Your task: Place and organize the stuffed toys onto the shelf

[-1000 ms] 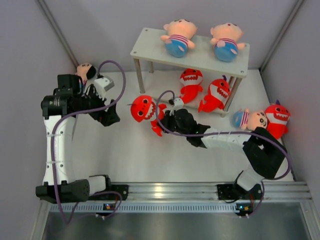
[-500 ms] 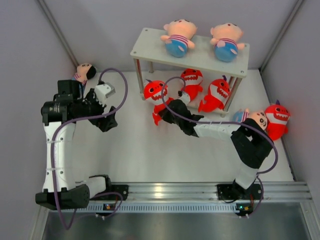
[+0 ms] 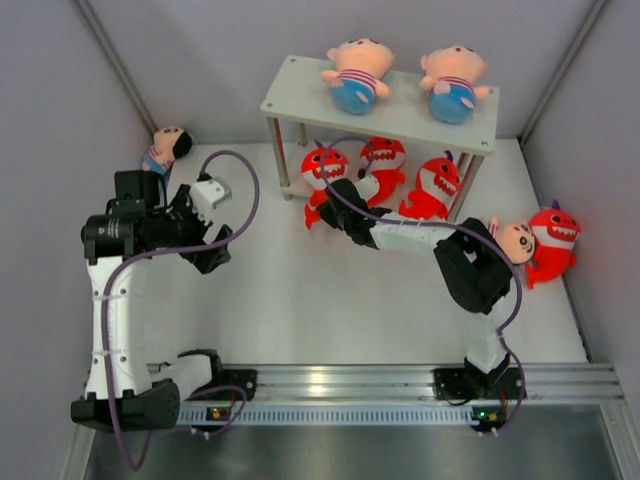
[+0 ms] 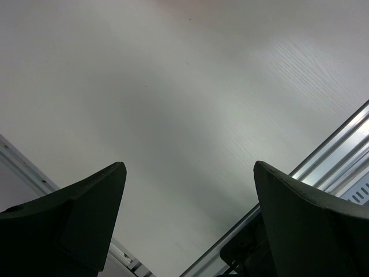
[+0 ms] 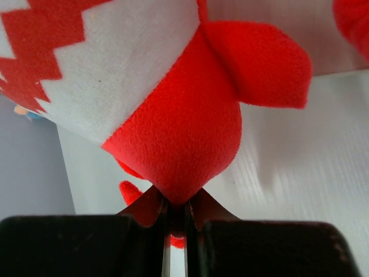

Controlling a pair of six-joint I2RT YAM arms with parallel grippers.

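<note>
The pale table [image 3: 300, 310] bears the shelf [image 3: 400, 118] just beyond the right fingers [image 5: 203, 206] — two dolls [image 3: 355, 72] on its top board, two sharks [image 3: 432, 190] on the lower. Right of those fingers lie a third doll [image 3: 515, 240] and a shark [image 3: 552, 238]; beyond the left fingers [image 4: 86, 202], a fourth doll [image 3: 165, 150].

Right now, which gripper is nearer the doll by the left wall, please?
Left: the left gripper is open front-right of the doll; the right gripper holds a shark by the shelf.
</note>
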